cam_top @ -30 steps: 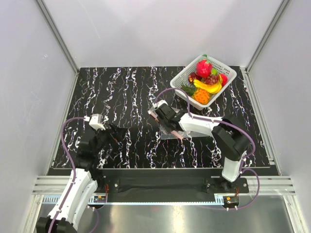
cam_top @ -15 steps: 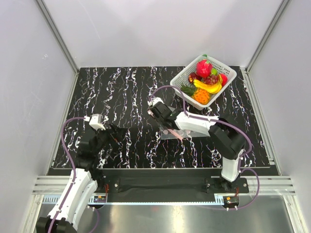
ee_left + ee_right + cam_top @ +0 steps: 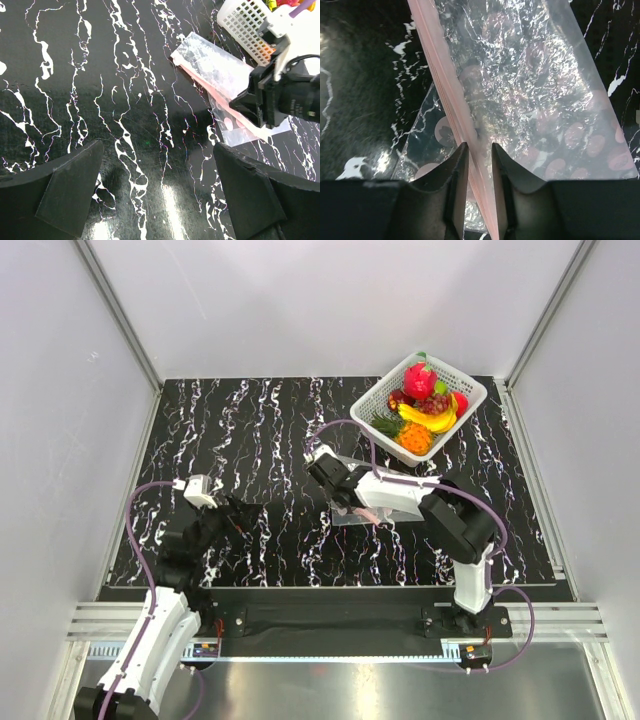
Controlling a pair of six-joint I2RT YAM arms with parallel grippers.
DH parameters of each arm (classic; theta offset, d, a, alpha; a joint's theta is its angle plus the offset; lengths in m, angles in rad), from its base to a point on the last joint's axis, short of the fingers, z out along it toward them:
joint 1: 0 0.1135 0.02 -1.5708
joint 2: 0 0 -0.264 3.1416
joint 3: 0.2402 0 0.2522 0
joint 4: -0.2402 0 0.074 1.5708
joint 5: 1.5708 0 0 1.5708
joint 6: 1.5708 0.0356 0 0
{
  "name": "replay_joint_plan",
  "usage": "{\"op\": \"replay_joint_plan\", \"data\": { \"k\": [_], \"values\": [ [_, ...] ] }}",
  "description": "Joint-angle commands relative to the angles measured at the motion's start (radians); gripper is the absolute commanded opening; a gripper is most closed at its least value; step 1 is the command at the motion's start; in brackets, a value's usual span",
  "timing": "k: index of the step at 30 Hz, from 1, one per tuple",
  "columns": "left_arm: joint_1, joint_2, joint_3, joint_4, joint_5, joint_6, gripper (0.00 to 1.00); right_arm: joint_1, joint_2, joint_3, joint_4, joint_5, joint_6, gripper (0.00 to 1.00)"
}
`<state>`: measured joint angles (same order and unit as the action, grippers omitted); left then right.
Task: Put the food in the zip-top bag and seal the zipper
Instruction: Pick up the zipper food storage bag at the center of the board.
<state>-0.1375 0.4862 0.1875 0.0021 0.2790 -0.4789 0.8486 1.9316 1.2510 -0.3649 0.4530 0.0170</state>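
The clear zip-top bag lies flat on the black marbled table in front of the basket. It also shows in the left wrist view and the right wrist view. Its pink zipper runs between the nearly closed jaws of my right gripper, which is low over the bag's left edge. The orange pineapple and dark grapes lie in the white basket. My left gripper is open and empty above bare table at the left.
The white lattice basket stands at the back right, also holding a yellow banana and a red round fruit. Its corner shows in the left wrist view. Grey walls enclose the table on three sides.
My right arm's elbow has swung left and the gripper has shifted slightly toward the back along the bag's zipper edge. The left arm and the food have not moved.
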Motion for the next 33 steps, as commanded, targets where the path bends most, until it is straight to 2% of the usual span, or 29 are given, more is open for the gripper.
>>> {"op": "replay_joint_plan", "data": {
  "k": [1, 2, 5, 9, 13, 17, 24, 33],
  "values": [
    [-0.005, -0.001, 0.018, 0.053, -0.006, 0.013, 0.99, 0.003, 0.027, 0.051, 0.004, 0.098, -0.006, 0.31],
    [-0.005, 0.000, 0.018, 0.052, -0.009, 0.013, 0.99, 0.003, 0.027, 0.054, 0.004, 0.110, -0.006, 0.26],
    [-0.007, -0.003, 0.020, 0.050, -0.011, 0.013, 0.99, 0.003, 0.023, 0.059, 0.011, 0.134, -0.008, 0.22],
    [-0.008, -0.005, 0.018, 0.049, -0.009, 0.014, 0.99, 0.003, 0.004, 0.076, 0.003, 0.165, -0.012, 0.00],
    [-0.033, 0.006, 0.016, 0.065, -0.035, 0.010, 0.99, 0.003, -0.034, 0.093, -0.031, 0.129, 0.007, 0.00],
    [-0.103, 0.055, 0.058, 0.067, -0.087, -0.026, 0.99, 0.003, -0.149, 0.117, -0.086, 0.034, 0.066, 0.00],
    [-0.295, 0.117, 0.257, 0.049, -0.142, -0.168, 0.99, 0.004, -0.243, 0.272, -0.227, -0.108, 0.236, 0.00],
    [-0.359, 0.206, 0.509, -0.088, -0.146, -0.176, 0.99, 0.003, -0.326, 0.344, -0.253, -0.303, 0.414, 0.00]
  ]
}}
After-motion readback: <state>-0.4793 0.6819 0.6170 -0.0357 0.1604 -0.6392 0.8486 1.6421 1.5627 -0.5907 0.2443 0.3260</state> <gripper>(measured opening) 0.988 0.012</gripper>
